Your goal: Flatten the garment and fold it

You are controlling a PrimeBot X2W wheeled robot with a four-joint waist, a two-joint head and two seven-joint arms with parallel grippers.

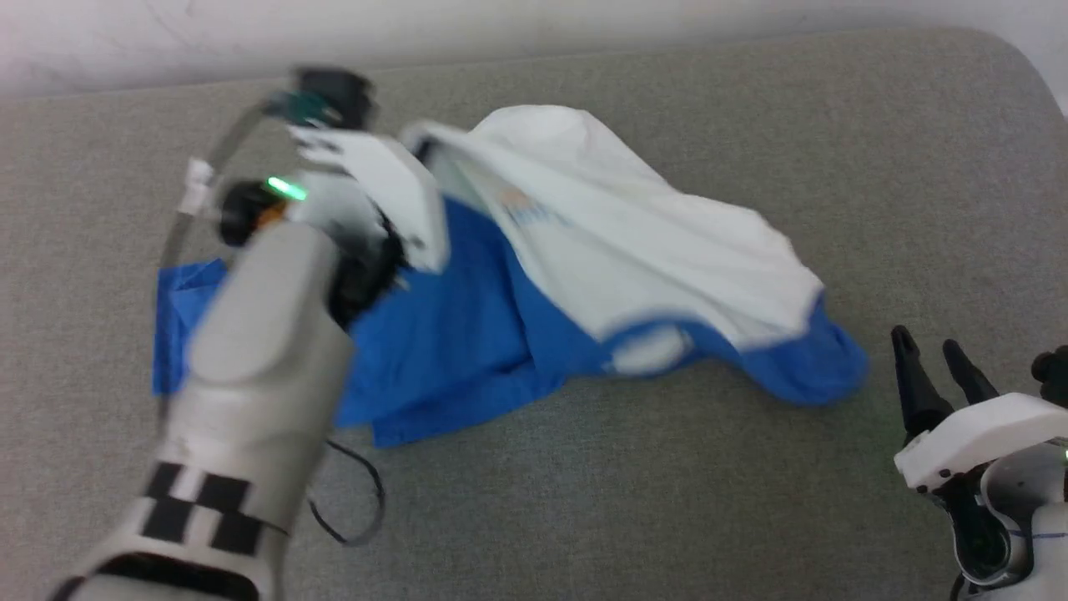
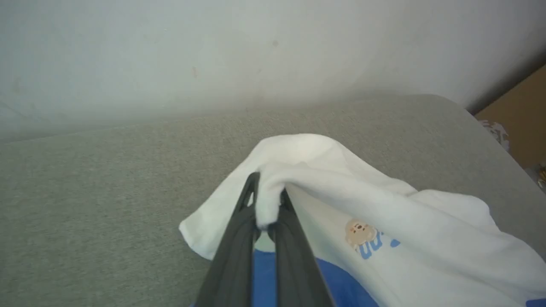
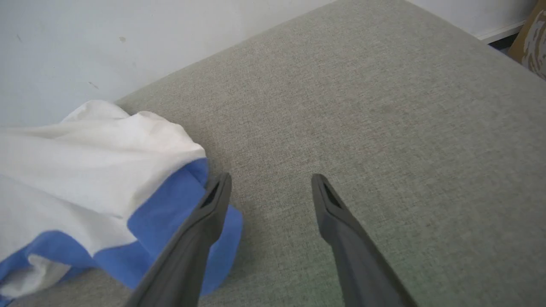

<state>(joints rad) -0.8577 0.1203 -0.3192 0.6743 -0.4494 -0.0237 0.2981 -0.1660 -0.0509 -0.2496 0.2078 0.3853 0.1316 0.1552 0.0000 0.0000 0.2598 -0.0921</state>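
The garment lies crumpled on the grey cushion, across its middle and nearer the far edge than the near one. Its royal-blue part is spread flat toward the cushion's left side. The white body is drawn up into a peak near the far edge and slopes down to the right, ending in a blue bunch. A small tan-and-blue chest print shows on the white cloth just below the peak.

In the left wrist view the left claw is clenched on a fold of the garment, with white cloth pinched between its two dark fingers and bulging over their tips. The cloth hangs from that grip, raised off the cushion. In the head view the pale left forearm reaches across the blue part toward the peak.

The right claw is at the cushion's near right corner, released, its jaws spread wide with nothing between them. In the right wrist view the right claw is over bare cushion, and its one finger overlaps the blue bunch of the garment. It does not touch it. The head view shows this claw apart from the cloth.

A pale wall runs along the cushion's far edge.
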